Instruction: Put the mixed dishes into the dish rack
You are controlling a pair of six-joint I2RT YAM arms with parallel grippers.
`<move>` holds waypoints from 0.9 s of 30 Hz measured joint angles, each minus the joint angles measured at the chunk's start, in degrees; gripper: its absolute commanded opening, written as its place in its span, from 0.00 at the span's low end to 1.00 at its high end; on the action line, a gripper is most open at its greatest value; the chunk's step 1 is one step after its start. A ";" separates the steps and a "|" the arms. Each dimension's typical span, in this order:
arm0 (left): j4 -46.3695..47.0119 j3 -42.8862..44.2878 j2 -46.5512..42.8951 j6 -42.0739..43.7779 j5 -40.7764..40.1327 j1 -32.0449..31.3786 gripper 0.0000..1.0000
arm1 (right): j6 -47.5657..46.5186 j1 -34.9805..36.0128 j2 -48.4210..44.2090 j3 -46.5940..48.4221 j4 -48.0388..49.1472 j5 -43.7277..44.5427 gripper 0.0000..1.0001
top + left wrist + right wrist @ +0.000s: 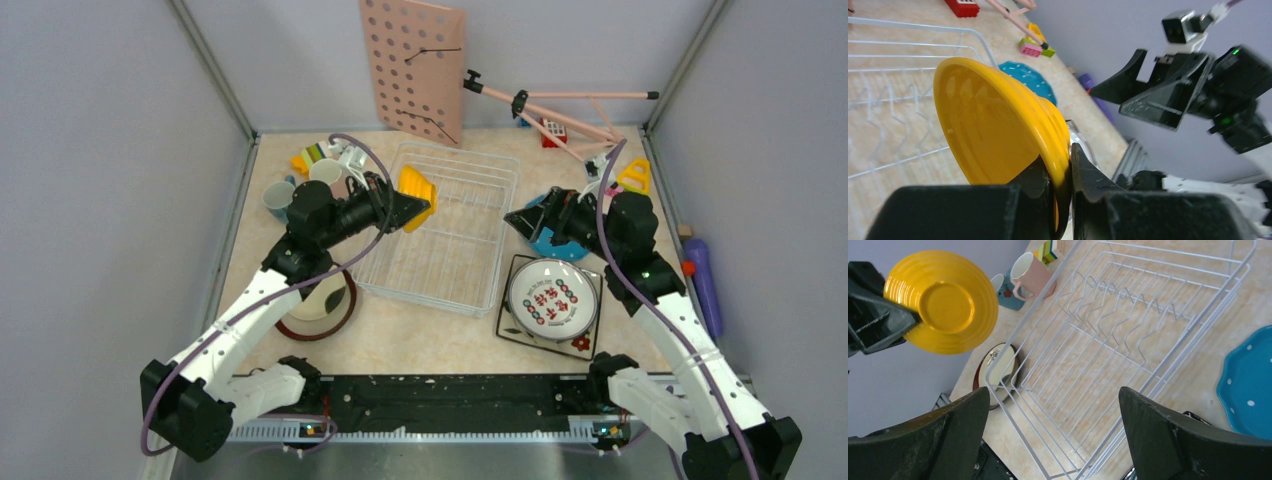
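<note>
Left claw (1062, 167) is nearly closed and pinches the ribbed rim of the glossy round yellow bowl (993, 125), which stands on edge just ahead of its fingers over the white wire dish rack (455, 240). Right claw (1054, 400) gapes wide and holds nothing. The scalloped teal dotted plate (1248, 385) lies just below it.

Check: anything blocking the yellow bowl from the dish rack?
Nothing visible. The left end effector grips the yellow bowl by its rim over the left edge of the dish rack; the slots below hold no dishes. The right end effector hangs open at the rack's right side, apart from the bowl.
</note>
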 measured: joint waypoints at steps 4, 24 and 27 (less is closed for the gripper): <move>11.06 -2.62 2.60 -13.73 4.02 4.04 0.00 | -1.70 5.40 0.11 -0.11 1.27 1.90 0.99; 64.04 -11.47 17.11 -57.11 3.08 6.29 0.00 | 27.82 19.47 13.20 6.54 12.15 19.98 0.99; 67.30 -11.47 18.29 -58.53 3.06 6.29 0.00 | 36.00 19.47 14.45 8.37 11.85 20.57 0.99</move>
